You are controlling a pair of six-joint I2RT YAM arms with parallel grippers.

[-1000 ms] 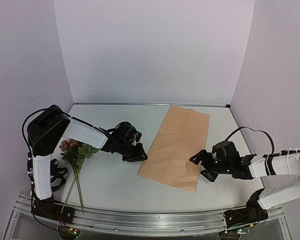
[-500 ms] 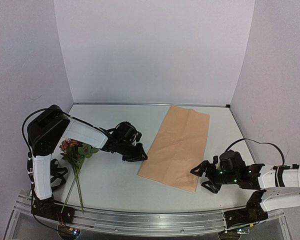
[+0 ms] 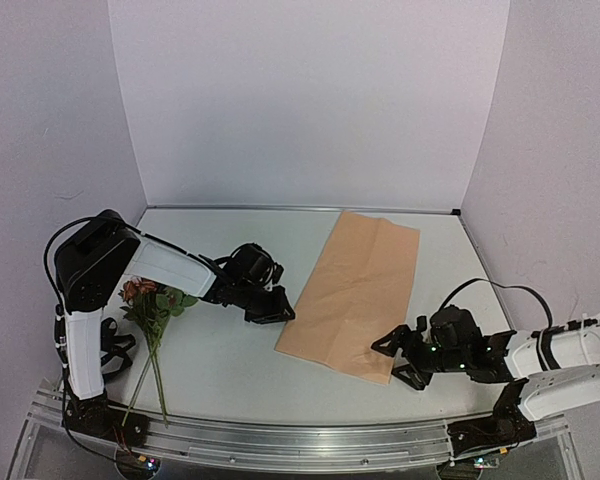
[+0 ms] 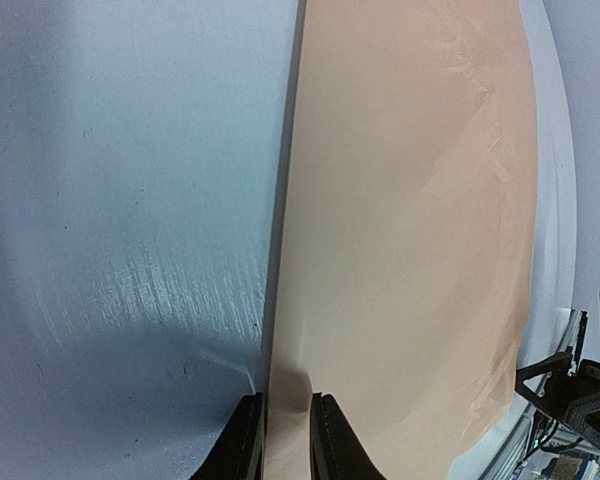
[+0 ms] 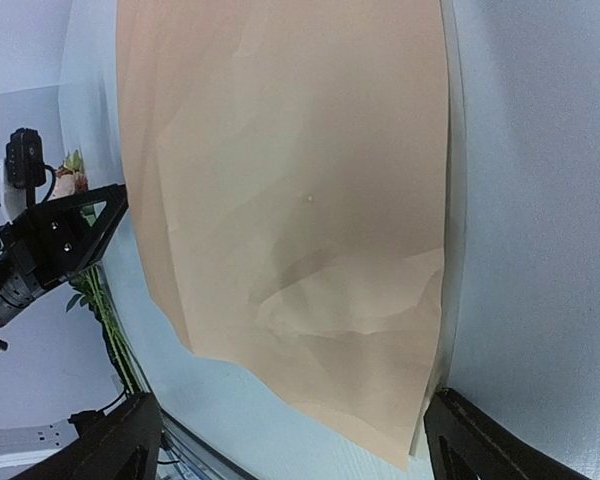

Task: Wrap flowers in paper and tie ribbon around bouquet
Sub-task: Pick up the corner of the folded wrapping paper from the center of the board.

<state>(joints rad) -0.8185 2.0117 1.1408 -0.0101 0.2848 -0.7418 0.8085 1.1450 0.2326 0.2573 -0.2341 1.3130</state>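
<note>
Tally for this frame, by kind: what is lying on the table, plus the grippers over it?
Sheets of paper: 1
Bunches of flowers: 1
Grippers: 2, the left gripper and the right gripper
Total: 4

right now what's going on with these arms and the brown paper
The left pincer is open at the left edge of the paper, which lies on the table. The right pincer is open at the paper's near right corner, not gripping it. The flowers lie off to the left, not yet on the paper.
</note>
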